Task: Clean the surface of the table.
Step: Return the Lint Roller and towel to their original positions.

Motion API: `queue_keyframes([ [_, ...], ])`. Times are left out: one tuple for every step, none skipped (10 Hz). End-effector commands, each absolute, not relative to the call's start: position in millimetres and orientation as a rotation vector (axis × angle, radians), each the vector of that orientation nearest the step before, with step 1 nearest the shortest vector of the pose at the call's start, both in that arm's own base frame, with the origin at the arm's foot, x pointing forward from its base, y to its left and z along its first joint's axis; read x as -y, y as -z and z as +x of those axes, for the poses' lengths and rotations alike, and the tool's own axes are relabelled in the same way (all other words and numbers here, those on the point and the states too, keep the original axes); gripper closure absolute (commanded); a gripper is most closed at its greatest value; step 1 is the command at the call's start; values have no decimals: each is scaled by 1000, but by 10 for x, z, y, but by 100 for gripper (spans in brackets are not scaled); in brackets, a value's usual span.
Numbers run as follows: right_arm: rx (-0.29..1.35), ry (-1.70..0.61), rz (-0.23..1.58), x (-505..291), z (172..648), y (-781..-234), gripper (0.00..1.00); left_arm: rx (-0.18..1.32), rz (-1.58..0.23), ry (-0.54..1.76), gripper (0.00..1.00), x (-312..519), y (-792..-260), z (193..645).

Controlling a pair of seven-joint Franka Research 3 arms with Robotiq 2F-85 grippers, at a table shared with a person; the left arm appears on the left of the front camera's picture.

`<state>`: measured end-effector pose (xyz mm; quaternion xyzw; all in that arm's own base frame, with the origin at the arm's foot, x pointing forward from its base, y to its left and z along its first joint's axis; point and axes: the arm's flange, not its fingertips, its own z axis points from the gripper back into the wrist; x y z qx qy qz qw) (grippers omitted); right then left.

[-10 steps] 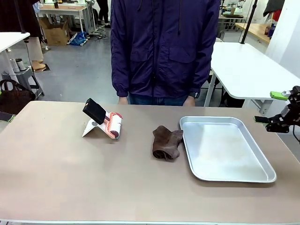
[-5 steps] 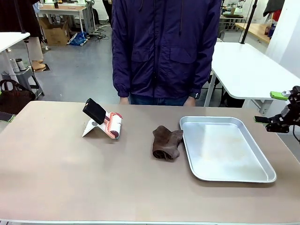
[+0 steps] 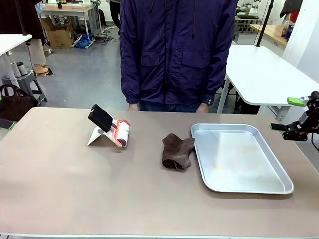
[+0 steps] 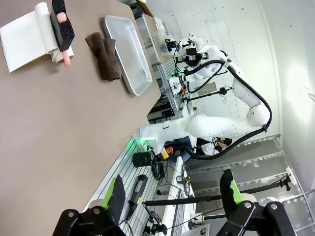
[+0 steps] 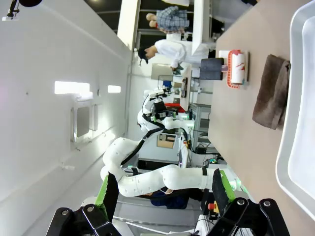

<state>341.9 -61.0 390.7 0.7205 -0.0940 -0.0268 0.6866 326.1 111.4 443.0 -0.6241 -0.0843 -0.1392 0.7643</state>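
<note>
Nothing moved, right pincer (image 3: 294, 117) beside table (image 3: 99, 189), jaws apart

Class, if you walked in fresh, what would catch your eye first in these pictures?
A shiny metal tray lies on the right of the brown table, with a crumpled brown cloth just left of it. Farther left sits a lint roller on its white stand. A person in a dark purple jacket stands at the far edge.
</note>
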Motion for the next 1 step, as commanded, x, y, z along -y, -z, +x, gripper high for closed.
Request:
queue_keyframes([
  [208,70,1625,621,3407,-3974,0,194,-1369,316,0,-1135,-4451,3229],
])
